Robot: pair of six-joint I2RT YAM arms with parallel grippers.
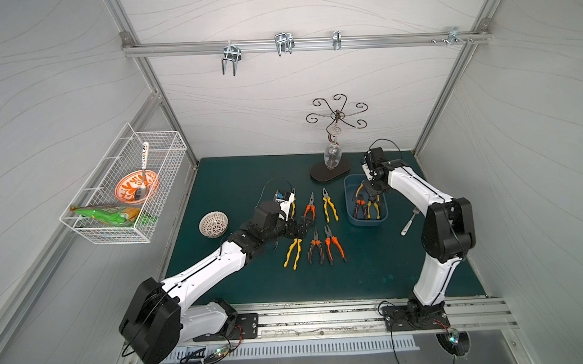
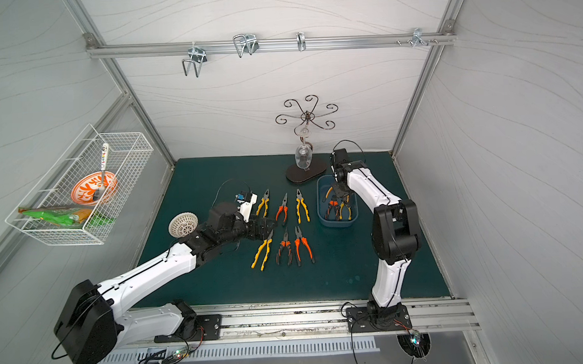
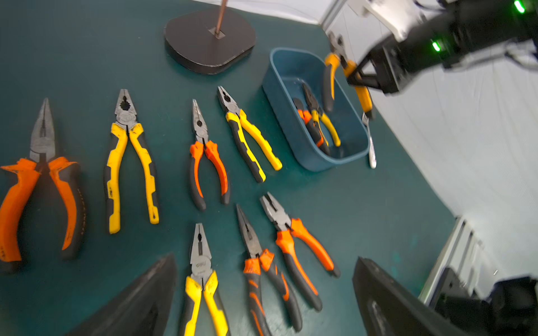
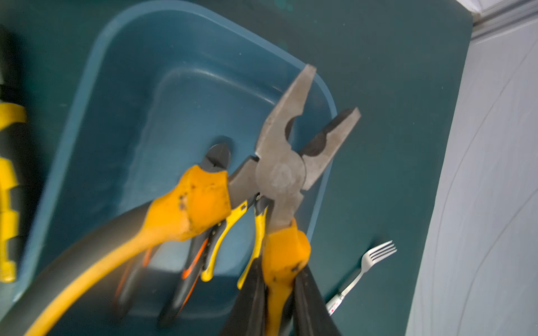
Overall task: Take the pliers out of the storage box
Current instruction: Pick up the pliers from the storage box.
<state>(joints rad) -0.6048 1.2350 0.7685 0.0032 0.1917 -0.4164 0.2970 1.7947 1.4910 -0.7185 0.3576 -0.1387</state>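
top views: right fingers (image 1: 371, 196) sit over the storage box (image 1: 350, 209) toward the far right of the worktop (image 1: 370, 270), clamped on the held pliers (image 1: 359, 188), a yellow-black pair raised off the box floor. left fingers (image 1: 301, 229) spread wide and empty among the laid-out pliers (image 1: 330, 205), which lie in two rows beside the box. left wrist: held pliers (image 3: 366, 100) are gripped by one handle only. the other handle hangs down into the box opening, close above the boxed pliers (image 3: 317, 125), two lying together on the floor. fork (image 3: 371, 145) lies on the worktop near the box, on its outer side. right wrist: tool head (image 4: 279, 174) is splayed open and the free handle is swung out sideways. right fingers (image 4: 253, 305) pinch the second handle just below the joint. risks, as judged: a one-handle grip lets the tool swing about its pivot, so it may twist or slide out of the pinch. the dangling handle may hook the box wall or the boxed pliers on the way up, dragging or tipping the box toward the fork. at set-down a swinging tool may land across the laid-out rows or strike the left fingers.
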